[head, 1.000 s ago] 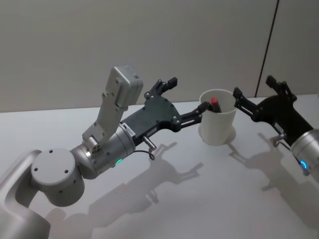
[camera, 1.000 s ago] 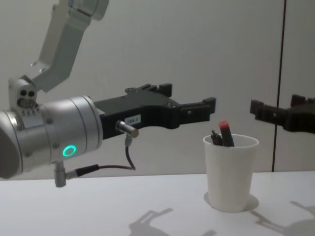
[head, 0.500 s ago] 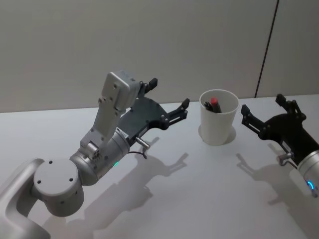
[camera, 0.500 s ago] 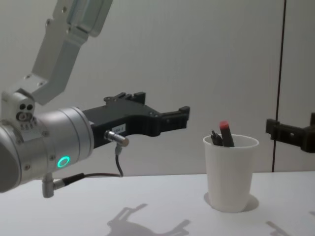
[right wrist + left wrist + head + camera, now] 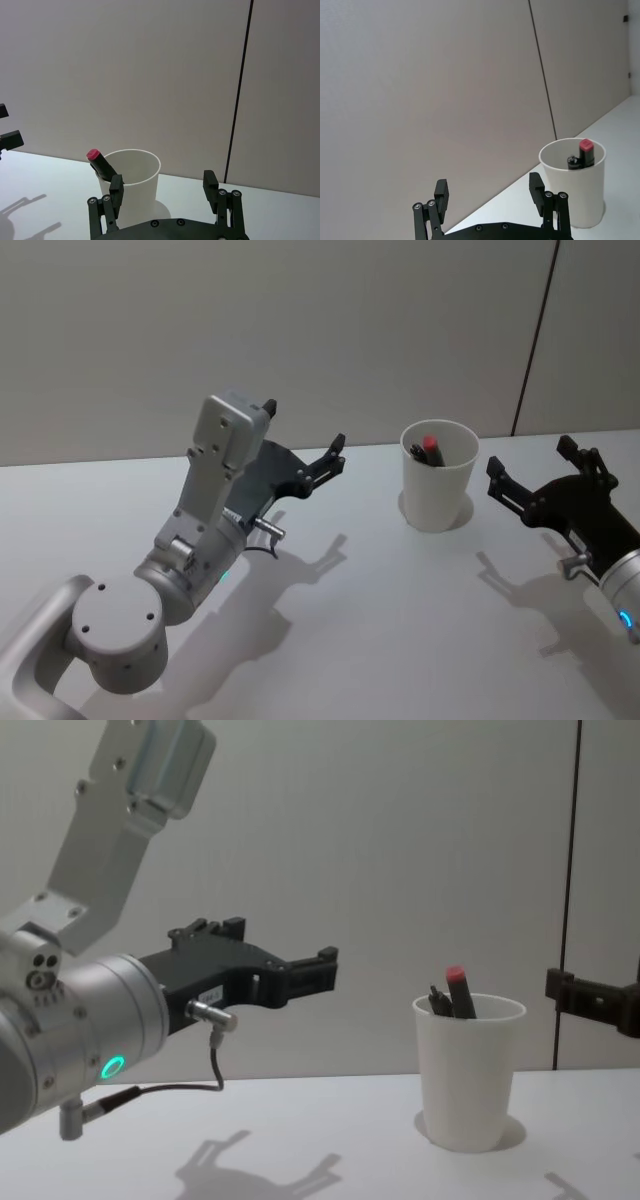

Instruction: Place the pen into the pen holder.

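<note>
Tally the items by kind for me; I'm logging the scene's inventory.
Paper cups: 1, the white pen holder.
Pens: 2 standing in it, the red-capped pen and the dark pen.
Grippers: 2, left gripper and right gripper, both open.
Total: 5.

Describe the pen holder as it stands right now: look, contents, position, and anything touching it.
The pen holder is a plain white paper cup, tapered, with a rolled rim and no markings. It stands upright on the white table, between the two grippers and touched by neither. A dark pen with a red cap leans inside it, its end poking above the rim; beside it sits a second dark pen tip. The left gripper and right gripper both hang apart from it, jaws open.
</note>
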### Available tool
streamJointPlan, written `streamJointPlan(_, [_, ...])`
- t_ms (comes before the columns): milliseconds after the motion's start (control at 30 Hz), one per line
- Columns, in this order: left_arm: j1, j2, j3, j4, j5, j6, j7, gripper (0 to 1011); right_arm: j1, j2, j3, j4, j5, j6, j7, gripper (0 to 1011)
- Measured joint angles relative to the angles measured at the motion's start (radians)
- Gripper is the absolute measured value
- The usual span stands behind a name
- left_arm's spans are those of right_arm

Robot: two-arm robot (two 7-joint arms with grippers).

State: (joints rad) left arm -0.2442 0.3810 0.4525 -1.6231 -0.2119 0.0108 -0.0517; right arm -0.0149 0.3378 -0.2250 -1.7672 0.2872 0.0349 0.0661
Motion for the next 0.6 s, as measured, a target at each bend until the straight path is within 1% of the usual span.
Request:
streamJointPlan(200, [0.007, 0.001, 0.002, -0.004, 0.011, 0.004, 0.037, 1001, 0.000, 0.000, 0.000, 0.000, 0.000, 0.000, 0.000, 1001])
streamJointPlan(600, [0.008, 0.001, 0.002, -0.004, 0.012, 0.004, 0.041, 1001, 0.000, 0.000, -0.001, 0.000, 0.000, -0.001, 0.000, 1001])
